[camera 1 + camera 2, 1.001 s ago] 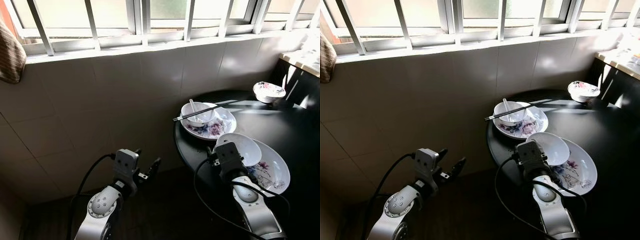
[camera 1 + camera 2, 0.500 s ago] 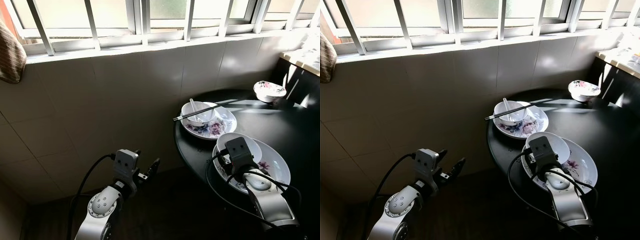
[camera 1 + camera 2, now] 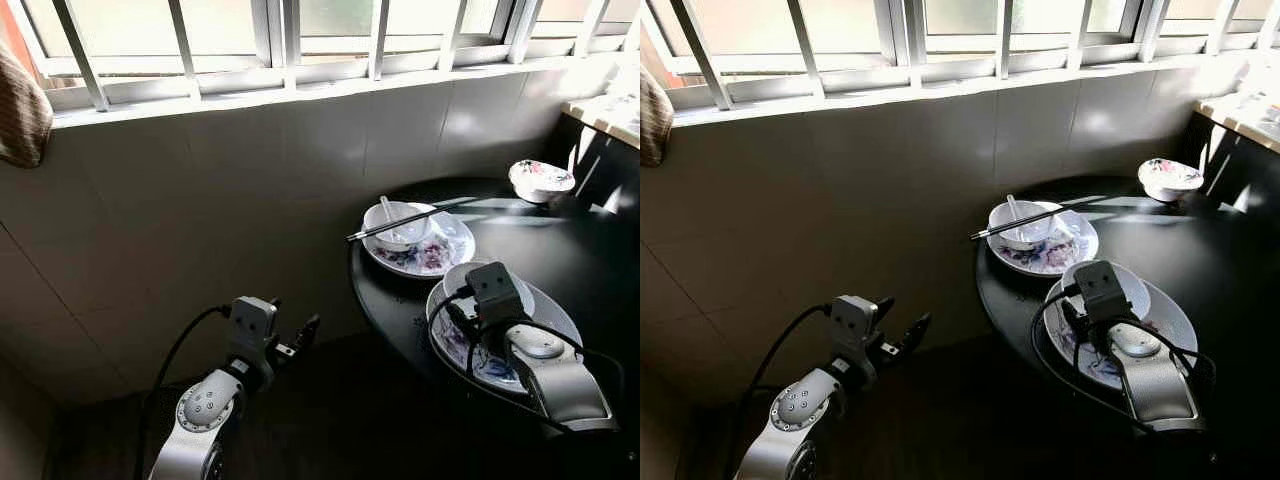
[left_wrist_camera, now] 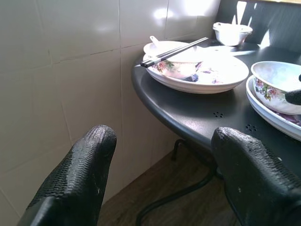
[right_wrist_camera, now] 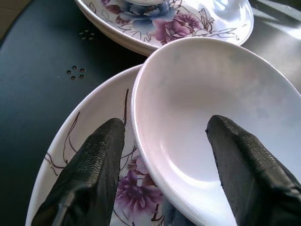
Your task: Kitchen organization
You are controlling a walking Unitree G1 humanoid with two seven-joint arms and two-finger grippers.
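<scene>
Surface: dark, round, set against the tiled wall under the window.
Flowered plate: at the surface's near edge, carrying the white bowl.
Far plate: just beyond it, with a bowl, spoon and chopsticks.
White bowl: tilted on the flowered plate, its near rim between the right pincer's fingers.
Right pincer: spread wide, one finger outside the rim, one inside.
Left pincer: parted, empty, low, off the surface's edge.

So over the last second I swung my right gripper further in over the black table, and the white bowl that was tilted up in it now rests on the floral plate, fingers spread around its rim.
</scene>
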